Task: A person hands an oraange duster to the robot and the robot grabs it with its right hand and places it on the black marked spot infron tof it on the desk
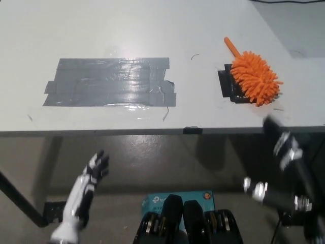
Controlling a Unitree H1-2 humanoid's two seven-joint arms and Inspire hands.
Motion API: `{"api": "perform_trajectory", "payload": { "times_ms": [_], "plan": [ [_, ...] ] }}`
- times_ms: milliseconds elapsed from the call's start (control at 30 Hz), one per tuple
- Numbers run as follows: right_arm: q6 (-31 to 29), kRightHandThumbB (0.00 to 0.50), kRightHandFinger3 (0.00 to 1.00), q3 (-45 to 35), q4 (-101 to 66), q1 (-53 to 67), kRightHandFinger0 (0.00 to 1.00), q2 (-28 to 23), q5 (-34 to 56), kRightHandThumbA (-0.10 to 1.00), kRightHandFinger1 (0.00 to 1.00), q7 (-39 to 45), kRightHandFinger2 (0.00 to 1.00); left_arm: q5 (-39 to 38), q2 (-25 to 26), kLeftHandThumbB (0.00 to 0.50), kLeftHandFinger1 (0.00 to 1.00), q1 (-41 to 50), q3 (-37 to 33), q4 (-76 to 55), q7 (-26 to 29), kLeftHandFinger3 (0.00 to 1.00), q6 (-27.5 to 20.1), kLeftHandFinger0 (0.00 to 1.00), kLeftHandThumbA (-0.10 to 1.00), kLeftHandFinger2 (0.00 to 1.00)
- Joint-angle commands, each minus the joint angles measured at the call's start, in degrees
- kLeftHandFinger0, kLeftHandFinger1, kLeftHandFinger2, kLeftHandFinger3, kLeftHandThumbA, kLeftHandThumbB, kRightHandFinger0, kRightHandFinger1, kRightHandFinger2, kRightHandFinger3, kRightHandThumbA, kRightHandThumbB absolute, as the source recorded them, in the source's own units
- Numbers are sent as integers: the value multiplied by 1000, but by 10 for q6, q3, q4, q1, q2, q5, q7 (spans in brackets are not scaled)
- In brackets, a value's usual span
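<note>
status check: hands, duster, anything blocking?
Left hand open, below desk edge. Right hand blurred, off the desk, state unclear. Orange duster lying on black marked spot. Nothing blocking.

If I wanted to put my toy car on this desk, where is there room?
Bare desk lies between the grey tape patch and the black marked spot, and across the whole far side beyond the tape. The right end is crowded: the orange duster covers most of the black spot. Both robot hands hang below the desk edge.
</note>
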Motion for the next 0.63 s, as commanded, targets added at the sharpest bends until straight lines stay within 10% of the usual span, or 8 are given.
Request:
{"api": "perform_trajectory", "payload": {
  "times_ms": [0, 267, 600],
  "plan": [
    [-34, 129, 1000, 6, 74, -59, 1000, 15, 14, 856, 1000, -29, 1000, -19, 5, 159, 1000, -64, 12, -20, -2, 1000, 9, 1000, 923, 1000],
    [-117, 70, 1000, 3, 191, -48, 1000, 3, -2, 808, 1000, -51, 1000, -3, -6, 150, 1000, -39, 14, 0, 8, 1000, -22, 1000, 904, 1000],
    [-120, 115, 1000, 18, 217, -41, 1000, 2, 0, 823, 1000, -57, 1000, 0, -6, 169, 1000, -43, 25, 10, 13, 1000, -22, 1000, 898, 1000]
  ]
}}
